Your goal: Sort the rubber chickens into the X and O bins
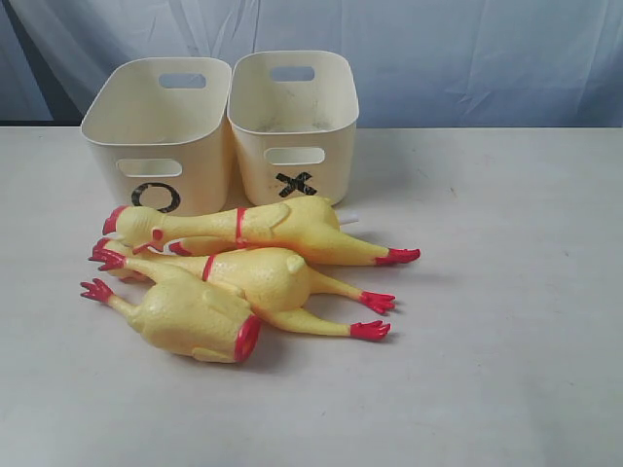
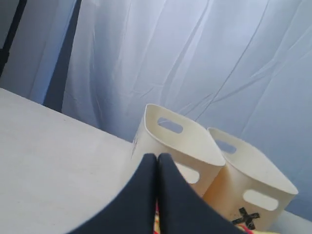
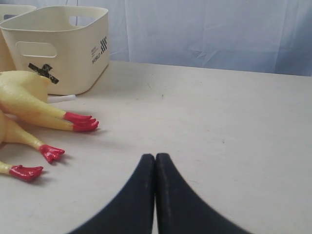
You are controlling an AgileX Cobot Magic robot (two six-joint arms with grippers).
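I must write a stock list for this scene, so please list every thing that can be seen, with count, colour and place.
O bin: one, cream with black O, back of table, left of the pair.
X bin: one, cream with black X, beside the O bin, on its right.
rear chicken: one, yellow with red feet, comb and neck band, lying just in front of both bins.
middle chicken: one, same colours, lying against the rear chicken.
headless chicken body: one, yellow with red neck opening, nearest the camera.
white stick: one, partly hidden behind the rear chicken.
table: one, off-white.
curtain: one, pale bluish, behind the table.
left pincer: one, black, shut, empty.
right pincer: one, black, shut, empty.
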